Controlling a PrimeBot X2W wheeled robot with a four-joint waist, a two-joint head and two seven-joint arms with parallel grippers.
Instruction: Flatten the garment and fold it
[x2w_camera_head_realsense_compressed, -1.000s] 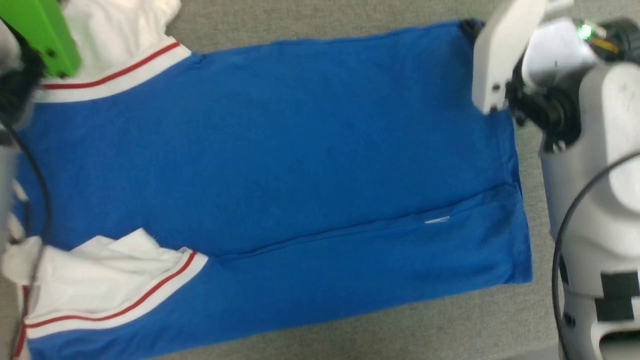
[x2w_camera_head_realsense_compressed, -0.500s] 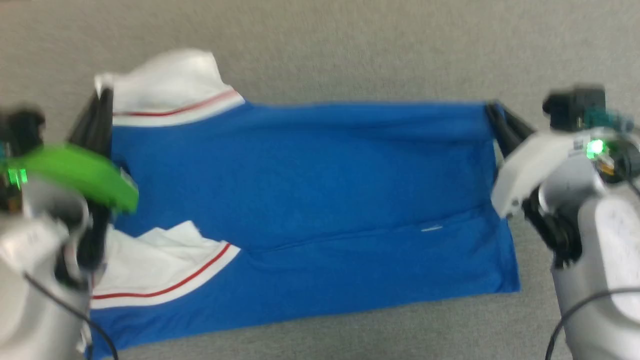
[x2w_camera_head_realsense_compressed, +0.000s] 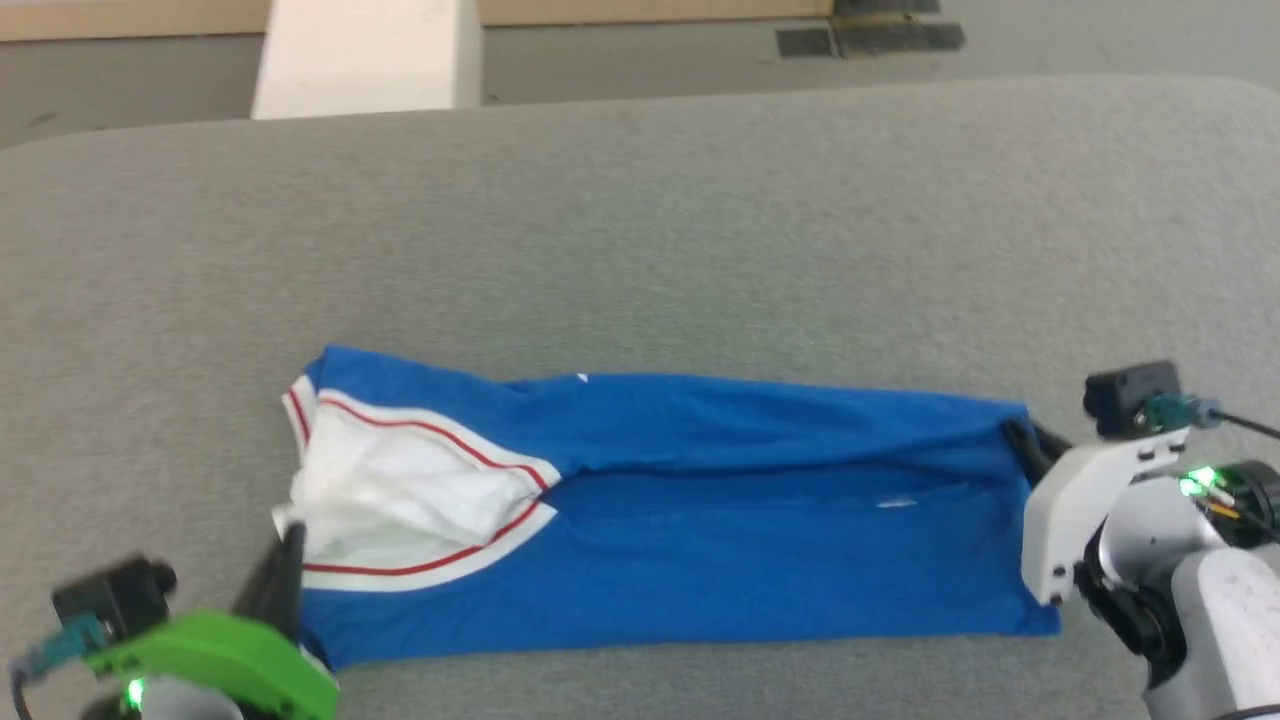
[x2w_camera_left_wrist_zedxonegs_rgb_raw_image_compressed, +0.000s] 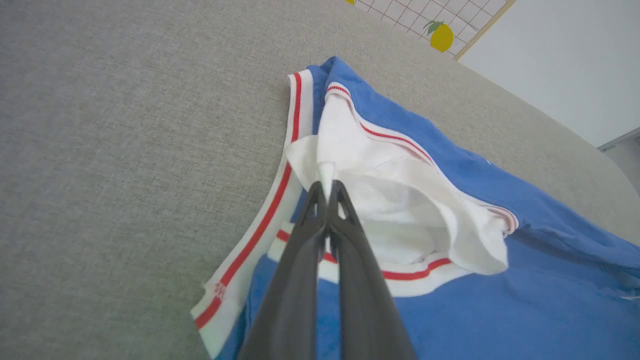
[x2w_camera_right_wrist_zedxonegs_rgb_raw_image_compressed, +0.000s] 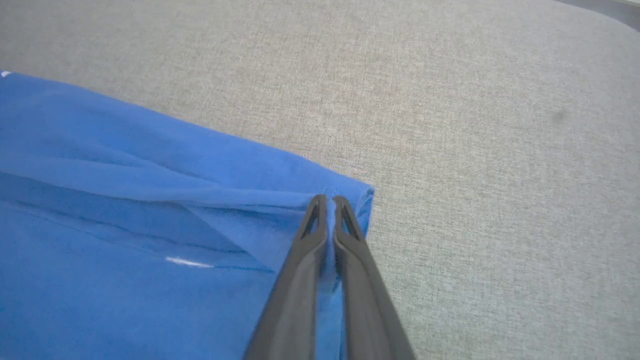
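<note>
The garment (x2w_camera_head_realsense_compressed: 700, 520) is a bright blue T-shirt with white, red-striped trim, lying folded lengthwise in a long band across the grey surface. My left gripper (x2w_camera_head_realsense_compressed: 290, 535) is shut on the white sleeve fabric (x2w_camera_left_wrist_zedxonegs_rgb_raw_image_compressed: 350, 150) at the band's left end; in the left wrist view the gripper (x2w_camera_left_wrist_zedxonegs_rgb_raw_image_compressed: 327, 187) pinches a white fold between its tips. My right gripper (x2w_camera_head_realsense_compressed: 1020, 435) is shut on the blue corner at the right end. In the right wrist view this gripper (x2w_camera_right_wrist_zedxonegs_rgb_raw_image_compressed: 327, 200) clamps the folded blue hem (x2w_camera_right_wrist_zedxonegs_rgb_raw_image_compressed: 357, 200).
The grey padded table (x2w_camera_head_realsense_compressed: 640, 220) stretches wide beyond the shirt, its far edge near the top of the head view. Past it stand a white post (x2w_camera_head_realsense_compressed: 365, 55) and dark floor. A wall with a lemon print (x2w_camera_left_wrist_zedxonegs_rgb_raw_image_compressed: 442, 35) lies behind in the left wrist view.
Both grippers have carried the shirt's far edge toward me over its near part, so the wide spread shirt is now a narrow band. The head camera has tilted up.
</note>
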